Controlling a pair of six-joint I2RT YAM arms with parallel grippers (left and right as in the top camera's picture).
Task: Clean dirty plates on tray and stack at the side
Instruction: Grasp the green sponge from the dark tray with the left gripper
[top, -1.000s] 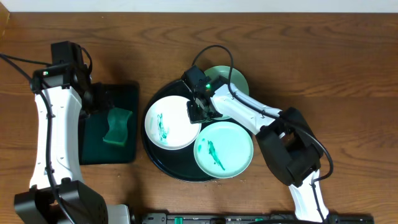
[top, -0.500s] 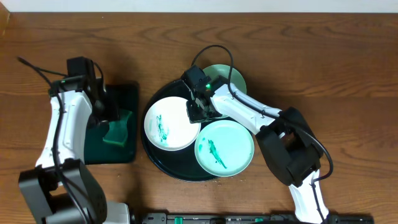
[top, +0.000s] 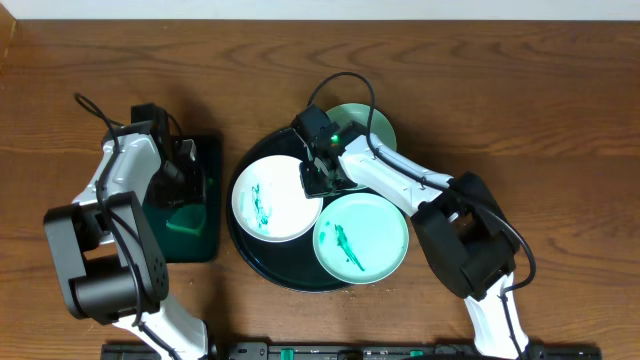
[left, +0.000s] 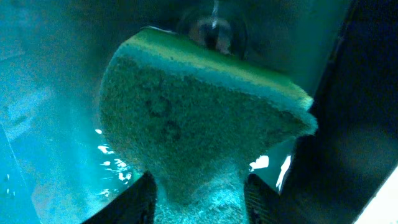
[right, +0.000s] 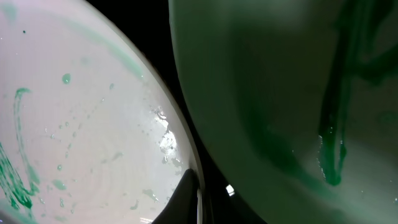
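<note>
The left gripper (left: 199, 202) is closing on a green sponge (left: 199, 118). Its fingers (left: 140, 199) straddle the narrow middle over a small green tray (top: 208, 245), which lies at 9 o'clock from the black tray (top: 256, 256). On the black tray, a white plate (top: 275, 200) with green smears sits at 9 o'clock and a smeared mint plate (top: 362, 238) at 4 o'clock. Another mint plate (top: 375, 122) overlaps the rim at 1 o'clock. The right gripper (top: 318, 178) sits at the white plate's 3 o'clock edge. One fingertip (right: 183, 199) shows on that rim, but I cannot tell whether the gripper is clamped.
</note>
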